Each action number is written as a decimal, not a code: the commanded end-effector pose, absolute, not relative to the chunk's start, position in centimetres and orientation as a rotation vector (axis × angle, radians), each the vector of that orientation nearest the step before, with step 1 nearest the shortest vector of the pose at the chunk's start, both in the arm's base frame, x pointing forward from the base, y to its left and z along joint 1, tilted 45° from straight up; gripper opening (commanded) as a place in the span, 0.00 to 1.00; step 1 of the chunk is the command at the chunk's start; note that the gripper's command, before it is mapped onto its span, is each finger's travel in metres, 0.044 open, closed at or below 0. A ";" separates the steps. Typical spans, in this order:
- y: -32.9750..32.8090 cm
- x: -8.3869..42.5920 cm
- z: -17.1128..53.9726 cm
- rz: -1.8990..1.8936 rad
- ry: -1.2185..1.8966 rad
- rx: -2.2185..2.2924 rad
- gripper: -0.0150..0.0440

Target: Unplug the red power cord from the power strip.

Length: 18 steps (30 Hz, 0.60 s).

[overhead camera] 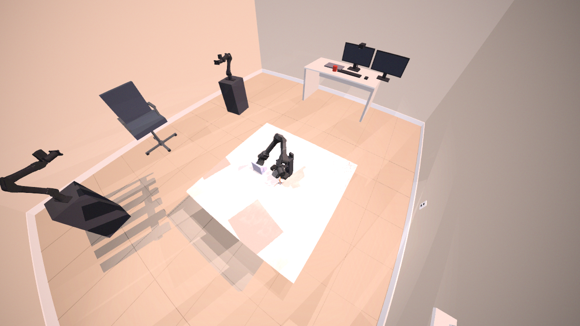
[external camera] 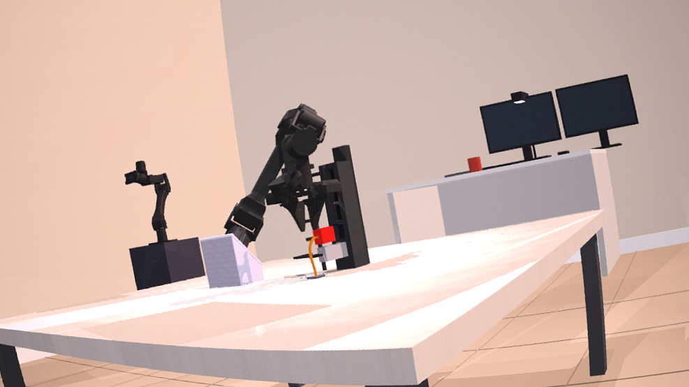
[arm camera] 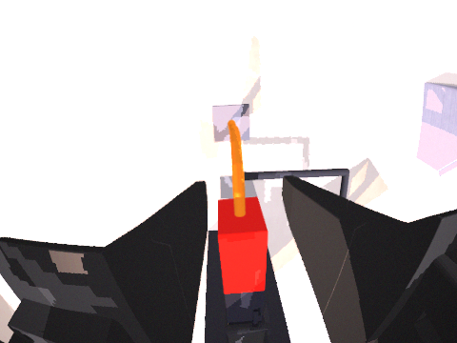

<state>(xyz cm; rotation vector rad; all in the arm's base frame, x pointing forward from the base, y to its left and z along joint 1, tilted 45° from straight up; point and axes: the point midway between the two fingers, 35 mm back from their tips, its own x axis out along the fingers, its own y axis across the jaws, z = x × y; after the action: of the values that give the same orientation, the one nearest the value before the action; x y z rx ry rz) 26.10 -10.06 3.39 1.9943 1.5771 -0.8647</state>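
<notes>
You have the fingers [external camera: 298, 216] parted and pointing down. Just below them sits the red plug [external camera: 324, 234] [arm camera: 243, 262], at the side of the upright black strip [external camera: 350, 210] [overhead camera: 291, 162] [arm camera: 214, 286], which rises beside your fingers. From the plug, the orange cord [external camera: 313, 258] [overhead camera: 280, 180] [arm camera: 238, 167] curves down toward the counter [external camera: 223, 353] [overhead camera: 316, 227] [arm camera: 95, 95]. Below your fingers and under the plug is a grey block [external camera: 332, 252]. A pale, slope-topped box [external camera: 222, 263] [overhead camera: 258, 167] [arm camera: 440, 114] stands apart from the fingers, on the side away from the strip.
</notes>
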 end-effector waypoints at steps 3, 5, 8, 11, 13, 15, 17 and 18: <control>-9.7 26.3 3.9 -0.861 1.578 1.992 0.53; -9.5 26.3 4.2 -0.862 1.578 1.992 0.53; -9.1 26.4 4.5 -0.862 1.578 1.993 0.53; -8.8 26.5 4.9 -0.861 1.578 1.993 0.53; -8.5 26.6 5.1 -0.861 1.578 1.993 0.53; -8.3 26.7 5.3 -0.861 1.578 1.993 0.53; -8.1 26.7 5.6 -0.861 1.579 1.993 0.53; -8.0 26.7 5.7 -0.861 1.579 1.993 0.53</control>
<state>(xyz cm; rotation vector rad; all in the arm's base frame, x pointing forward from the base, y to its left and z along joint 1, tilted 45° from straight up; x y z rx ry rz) 26.68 -8.38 5.32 1.9897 1.5749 -0.8606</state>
